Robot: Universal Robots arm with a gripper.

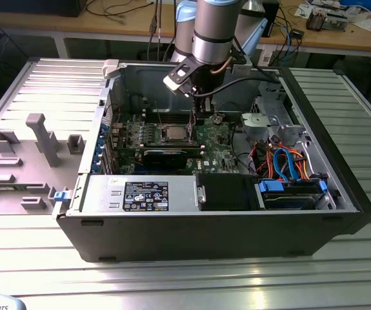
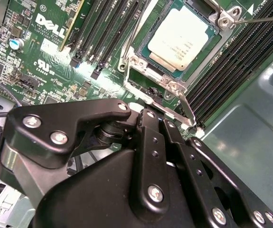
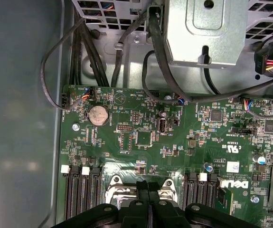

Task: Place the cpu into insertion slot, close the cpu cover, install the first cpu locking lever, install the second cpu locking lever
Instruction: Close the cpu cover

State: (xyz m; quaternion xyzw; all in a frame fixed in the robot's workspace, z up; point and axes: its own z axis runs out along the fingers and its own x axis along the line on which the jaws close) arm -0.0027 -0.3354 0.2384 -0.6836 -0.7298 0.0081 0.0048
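One step looking done: cpu (image 2: 176, 38) sitting in insertion slot (image 2: 199, 61), cpu cover (image 2: 171, 85) not yet closed over it. Gripper (image 2: 157, 119), fingers pinched together, is hovering right at the raised cpu cover; levers seemingly not latched yet.

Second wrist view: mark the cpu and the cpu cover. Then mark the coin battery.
cpu (image 2: 176, 38), second wrist view, middle of its silver top.
cpu cover (image 2: 170, 84), second wrist view, silvery frame corner beside the chip.
coin battery (image 3: 98, 115), first wrist view, centre of its round face.
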